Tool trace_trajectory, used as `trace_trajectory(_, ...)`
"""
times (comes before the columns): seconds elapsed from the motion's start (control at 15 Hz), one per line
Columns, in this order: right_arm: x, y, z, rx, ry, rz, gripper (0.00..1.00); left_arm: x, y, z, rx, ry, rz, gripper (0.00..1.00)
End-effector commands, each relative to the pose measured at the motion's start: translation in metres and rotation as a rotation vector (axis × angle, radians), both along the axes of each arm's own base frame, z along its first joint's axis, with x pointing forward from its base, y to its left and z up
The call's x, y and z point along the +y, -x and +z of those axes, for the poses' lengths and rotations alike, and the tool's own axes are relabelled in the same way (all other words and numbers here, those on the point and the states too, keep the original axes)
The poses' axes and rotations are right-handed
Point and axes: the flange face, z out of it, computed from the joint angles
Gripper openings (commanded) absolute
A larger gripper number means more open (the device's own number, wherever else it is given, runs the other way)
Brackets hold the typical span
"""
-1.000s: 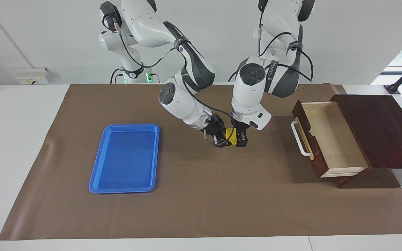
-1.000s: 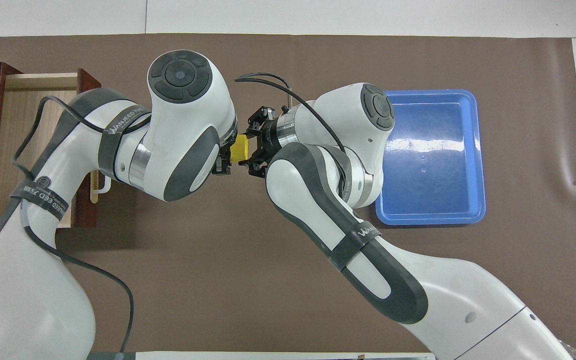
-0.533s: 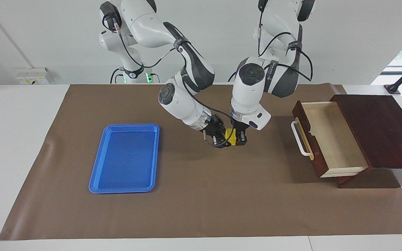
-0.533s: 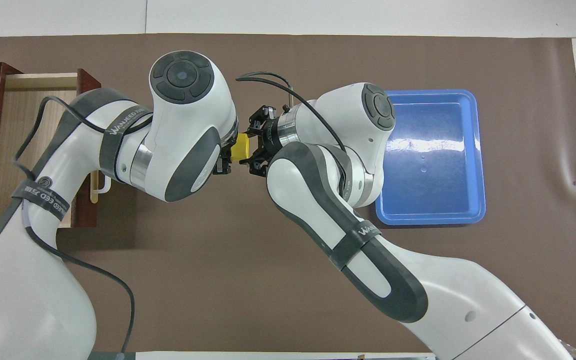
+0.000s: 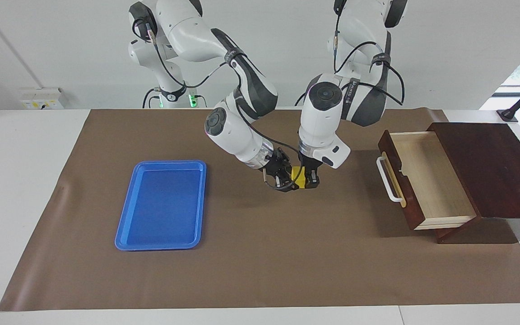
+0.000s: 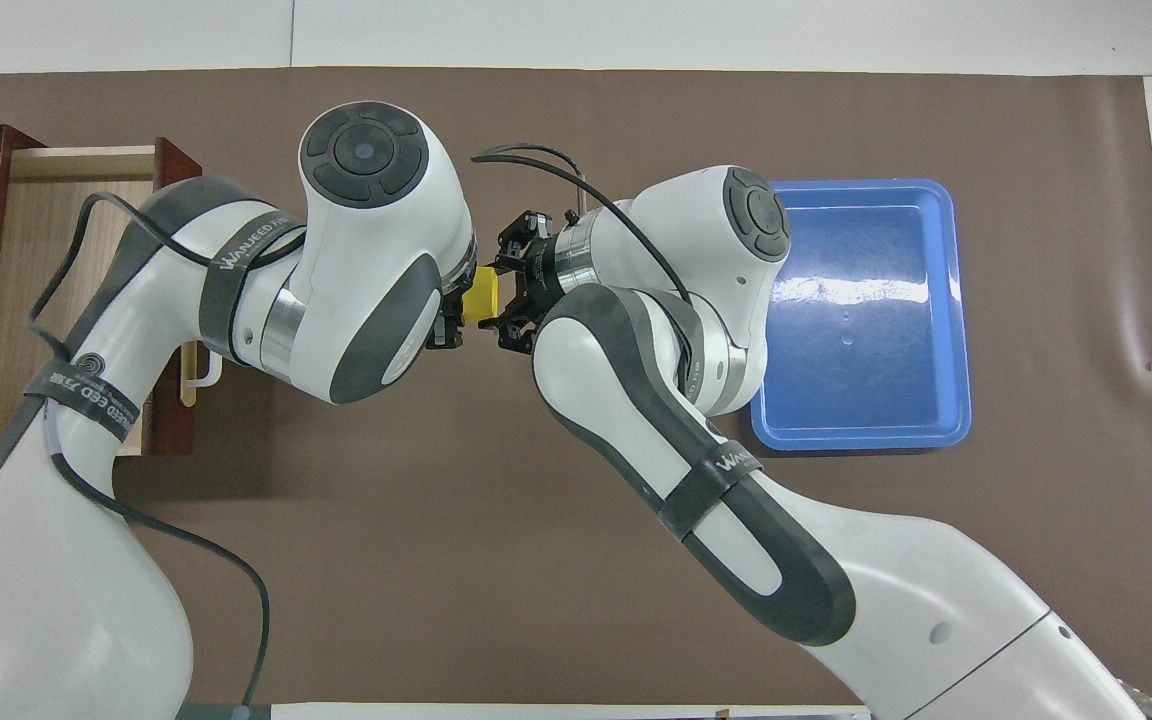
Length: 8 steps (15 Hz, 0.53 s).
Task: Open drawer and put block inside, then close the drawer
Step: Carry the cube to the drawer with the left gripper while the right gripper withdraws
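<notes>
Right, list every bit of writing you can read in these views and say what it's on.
"WANJEED": upper band on the left arm; any further letters curl out of sight.
"EED", then characters too small to read: lower band on the left arm.
"WAN": right arm's band; the rest is unreadable.
The wall plate has markings too small to read.
The same bands in the facing view are unreadable.

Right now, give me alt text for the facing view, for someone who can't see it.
Two robot arms meet over the middle of a brown mat, the left gripper and right gripper both at a small yellow block held in the air. Toward the left arm's end sits a dark wooden drawer, pulled open and bare inside; a blue tray lies toward the right arm's end.
</notes>
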Motion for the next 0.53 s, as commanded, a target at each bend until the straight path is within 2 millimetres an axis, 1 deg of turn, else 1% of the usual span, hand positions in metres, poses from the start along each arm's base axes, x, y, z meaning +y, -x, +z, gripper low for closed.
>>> trace_trajectory(0.0,-0.005,-0.005,0.003,0.008,-0.025,-0.025,1.00,0.003,-0.005,0.004,-0.002,0.002,0.020,0.00)
trace_trajectory(0.07,-0.012,-0.008,0.008,0.004,-0.025,-0.032,1.00,0.007,-0.007,0.006,-0.004,0.005,0.024,0.00)
trace_trajectory(0.13,-0.024,-0.013,0.013,0.004,-0.027,-0.046,1.00,0.009,-0.008,0.006,-0.005,0.003,0.025,0.00)
trace_trajectory(0.2,-0.033,-0.015,0.017,0.007,-0.027,-0.053,1.00,0.012,-0.009,0.011,-0.009,0.005,0.029,0.00)
trace_trajectory(0.27,-0.044,-0.019,0.024,0.010,-0.030,-0.061,1.00,0.021,-0.013,0.017,-0.017,0.006,0.039,0.00)
trace_trajectory(0.4,-0.074,-0.024,0.030,0.025,-0.022,-0.066,1.00,0.050,-0.020,0.027,-0.005,-0.003,0.077,0.00)
trace_trajectory(0.47,-0.094,-0.027,0.032,0.025,-0.018,-0.061,1.00,0.067,-0.023,0.034,0.006,-0.010,0.080,0.00)
